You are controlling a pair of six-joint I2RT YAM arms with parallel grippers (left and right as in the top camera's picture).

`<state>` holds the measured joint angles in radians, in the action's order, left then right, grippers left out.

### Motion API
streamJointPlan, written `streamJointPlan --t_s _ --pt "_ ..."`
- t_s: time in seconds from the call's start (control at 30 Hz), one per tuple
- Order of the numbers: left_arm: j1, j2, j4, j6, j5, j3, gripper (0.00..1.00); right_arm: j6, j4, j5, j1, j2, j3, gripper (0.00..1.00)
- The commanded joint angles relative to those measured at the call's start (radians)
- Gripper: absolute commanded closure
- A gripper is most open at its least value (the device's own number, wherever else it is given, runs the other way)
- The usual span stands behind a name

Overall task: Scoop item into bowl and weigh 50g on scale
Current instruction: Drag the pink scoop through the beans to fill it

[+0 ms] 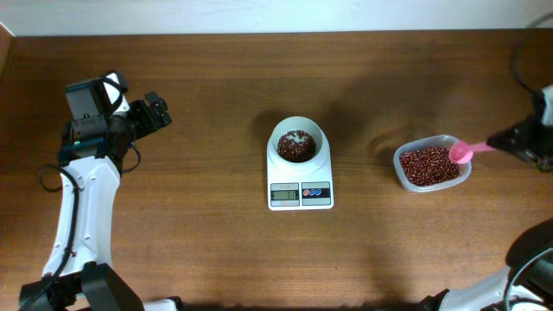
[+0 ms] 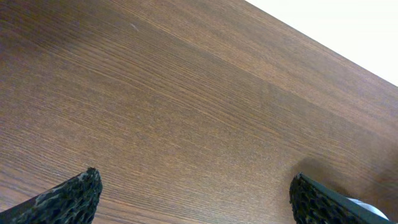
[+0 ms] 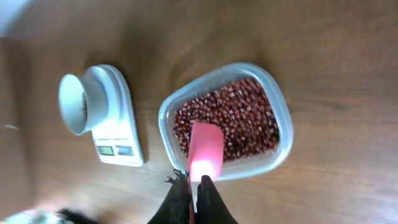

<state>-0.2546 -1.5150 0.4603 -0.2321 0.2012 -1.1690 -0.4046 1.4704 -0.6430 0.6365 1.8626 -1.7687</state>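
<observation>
Our right end effector (image 3: pixel 194 186) is clenched on the handle of the pink scoop (image 3: pixel 205 149), whose blade sits over the red-brown beans (image 3: pixel 245 115) in the clear tub (image 3: pixel 281 149). More beans lie in the white bowl (image 1: pixel 320 131), which stands on the scale (image 1: pixel 300 195). Our left end effector (image 1: pixel 155 111) hangs released above the worktop (image 1: pixel 207 78), well apart.

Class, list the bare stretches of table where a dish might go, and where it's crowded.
Bare wood: between the open left fingers and the white kitchen scale; between that scale and the clear plastic tub; in front of the scale. Crowded: the tub, pink scoop over it.
</observation>
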Motion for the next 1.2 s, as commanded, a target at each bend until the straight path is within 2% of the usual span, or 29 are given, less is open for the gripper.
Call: streamJointPlan --t_s 0.0,0.17,0.37,0.6,0.8,1.07,1.17 --pt "-0.003 -0.002 -0.002 -0.009 -0.007 -0.014 0.01 0.078 0.009 0.285 -0.14 -0.022 -0.052 0.96" --pt "-0.003 -0.002 -0.002 -0.01 -0.007 -0.014 0.01 0.123 0.018 0.664 -0.345 -0.022 -0.048 0.96" --pt "-0.003 -0.002 -0.002 -0.009 -0.007 -0.014 0.01 0.123 -0.093 0.785 -0.474 -0.022 0.012 0.96" --pt "-0.003 -0.002 -0.002 -0.009 -0.007 -0.014 0.01 0.08 -0.231 0.787 -0.473 -0.022 0.128 0.96" --pt "-0.003 -0.002 -0.002 -0.009 -0.007 -0.014 0.01 0.125 -0.375 0.785 -0.473 -0.021 0.256 0.96" --pt "-0.003 -0.002 -0.002 -0.009 -0.007 -0.014 0.01 0.187 -0.377 0.48 -0.471 -0.021 0.274 0.96" --pt "-0.003 -0.002 -0.002 -0.009 -0.007 -0.014 0.01 0.227 -0.374 0.462 -0.466 -0.021 0.274 0.96"
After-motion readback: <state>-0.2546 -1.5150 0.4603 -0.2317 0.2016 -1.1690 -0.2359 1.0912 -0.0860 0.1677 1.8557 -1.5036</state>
